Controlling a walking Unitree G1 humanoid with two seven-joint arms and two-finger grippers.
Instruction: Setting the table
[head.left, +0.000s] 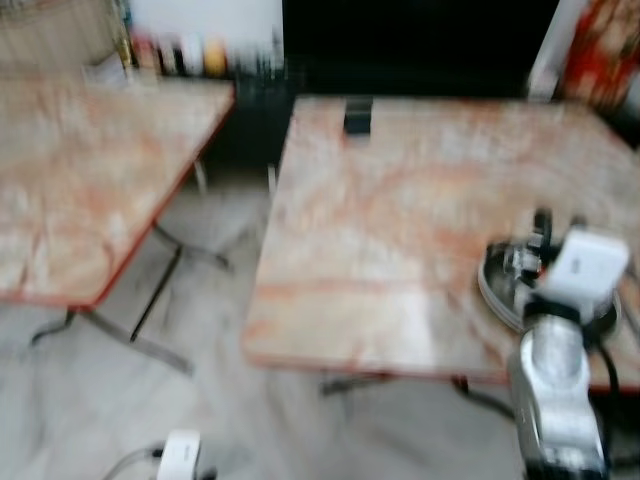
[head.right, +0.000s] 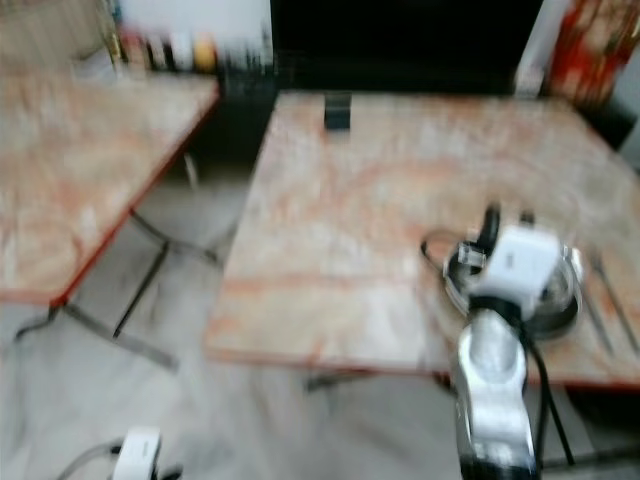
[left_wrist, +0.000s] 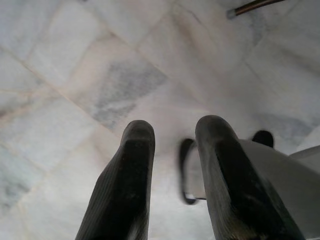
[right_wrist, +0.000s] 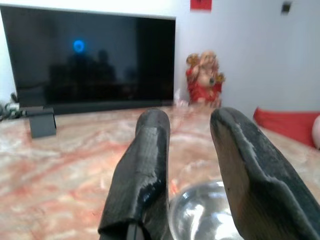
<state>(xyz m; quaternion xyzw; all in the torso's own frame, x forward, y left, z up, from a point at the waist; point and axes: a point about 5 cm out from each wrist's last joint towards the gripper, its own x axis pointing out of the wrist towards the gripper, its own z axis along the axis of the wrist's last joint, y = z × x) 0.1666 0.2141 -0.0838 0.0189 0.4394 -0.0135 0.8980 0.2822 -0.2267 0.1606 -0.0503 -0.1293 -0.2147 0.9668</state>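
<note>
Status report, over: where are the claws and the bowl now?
Right claw open, above the metal bowl on the table near its front edge. Left claw open, idle, low over the floor. Nothing blocks the bowl.

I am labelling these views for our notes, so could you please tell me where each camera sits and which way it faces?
Left eye view: on the head, looking down at the marble table; right arm and right gripper over the metal bowl.
Right eye view: the same scene, shifted sideways.
Left wrist view: along the open left gripper, facing the tiled floor.
Right wrist view: along the open right gripper across the table towards the television.
Shared: the bowl and the table.
</note>
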